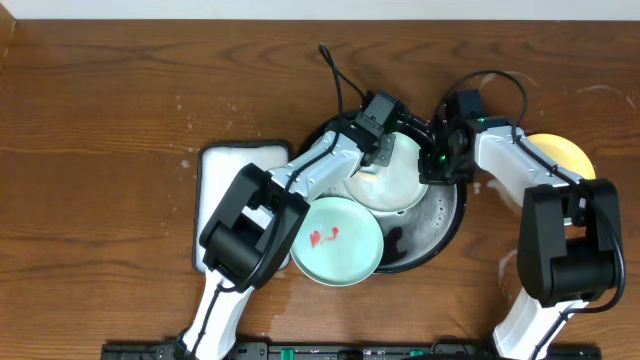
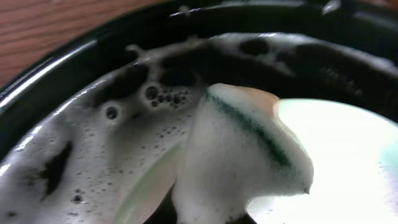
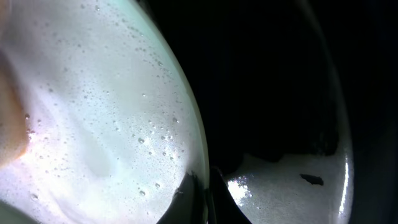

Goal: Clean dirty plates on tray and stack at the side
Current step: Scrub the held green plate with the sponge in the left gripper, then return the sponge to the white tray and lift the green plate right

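A pale mint-green plate (image 1: 398,180) stands tilted inside the black tray (image 1: 445,230). My right gripper (image 1: 438,166) is shut on its right rim; in the right wrist view the gripper (image 3: 204,198) pinches the rim of the wet, foamy plate (image 3: 93,118). My left gripper (image 1: 377,150) is shut on a foam-covered sponge (image 2: 249,149) with a green stripe, pressed against that plate (image 2: 348,168). A second mint plate (image 1: 336,240) with red smears lies on the tray's left edge. The yellow plate (image 1: 562,155) lies on the table at the right.
A white rectangular tray (image 1: 222,170) sits left of the black tray, partly under my left arm. Soapy foam covers the black tray's floor (image 2: 93,149). Whitish splashes mark the wood near the yellow plate (image 1: 510,265).
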Robot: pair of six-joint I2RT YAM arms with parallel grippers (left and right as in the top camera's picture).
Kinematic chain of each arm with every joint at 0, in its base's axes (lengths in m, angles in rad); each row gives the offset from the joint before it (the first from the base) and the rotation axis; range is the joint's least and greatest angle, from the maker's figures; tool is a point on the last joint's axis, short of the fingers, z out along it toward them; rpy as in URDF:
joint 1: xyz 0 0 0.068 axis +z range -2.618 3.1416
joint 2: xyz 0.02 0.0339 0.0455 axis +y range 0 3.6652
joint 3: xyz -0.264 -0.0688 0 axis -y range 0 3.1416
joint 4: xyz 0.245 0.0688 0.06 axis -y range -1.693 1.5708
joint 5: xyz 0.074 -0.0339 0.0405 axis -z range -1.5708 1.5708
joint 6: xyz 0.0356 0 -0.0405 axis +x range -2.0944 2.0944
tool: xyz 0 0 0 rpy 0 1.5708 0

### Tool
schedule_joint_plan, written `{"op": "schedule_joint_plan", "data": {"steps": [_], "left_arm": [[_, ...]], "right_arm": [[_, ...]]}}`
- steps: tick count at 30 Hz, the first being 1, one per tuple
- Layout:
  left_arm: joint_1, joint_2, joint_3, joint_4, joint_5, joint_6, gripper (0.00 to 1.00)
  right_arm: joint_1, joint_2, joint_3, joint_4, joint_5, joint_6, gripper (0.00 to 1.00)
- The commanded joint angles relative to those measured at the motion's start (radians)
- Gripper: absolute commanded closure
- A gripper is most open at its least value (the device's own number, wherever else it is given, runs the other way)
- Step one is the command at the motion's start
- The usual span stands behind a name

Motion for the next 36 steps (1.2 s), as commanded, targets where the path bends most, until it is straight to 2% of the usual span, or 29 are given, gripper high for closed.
{"op": "schedule_joint_plan", "data": {"steps": [1, 6, 15, 16, 19, 21, 24, 29, 36], "left_arm": [[0.023, 0.04, -0.015, 0.078, 0.054, -0.087, 0.92], [-0.008, 0.041, -0.016, 0.156, 0.225, -0.086, 0.93], [-0.048, 0.041, -0.016, 0.132, 0.32, -0.002, 0.93], [-0.047, 0.041, -0.016, 0.117, 0.312, 0.023, 0.92], [-0.026, 0.041, -0.016, 0.037, 0.138, 0.045, 0.92], [0.01, 0.041, -0.016, -0.013, 0.015, 0.132, 0.92], [0.048, 0.041, -0.016, -0.078, -0.068, 0.175, 0.93], [0.074, 0.041, -0.016, -0.185, -0.071, 0.178, 0.92], [0.066, -0.04, -0.009, -0.179, -0.073, 0.144, 0.93]], "right_arm": [[0.02, 0.035, -0.039, -0.02, 0.023, -0.02, 0.99], [0.02, 0.035, -0.039, -0.021, 0.023, -0.02, 0.99], [0.02, 0.035, -0.039, -0.021, 0.023, -0.02, 0.99], [0.02, 0.035, -0.039, -0.021, 0.023, -0.02, 0.99], [0.02, 0.035, -0.039, -0.022, 0.023, -0.02, 0.99], [0.02, 0.035, -0.039, -0.022, 0.023, -0.02, 0.99], [0.02, 0.035, -0.039, -0.021, 0.023, -0.02, 0.99], [0.02, 0.035, -0.039, -0.014, 0.023, -0.02, 0.99], [0.02, 0.035, -0.039, -0.019, 0.023, -0.02, 0.99]]}}
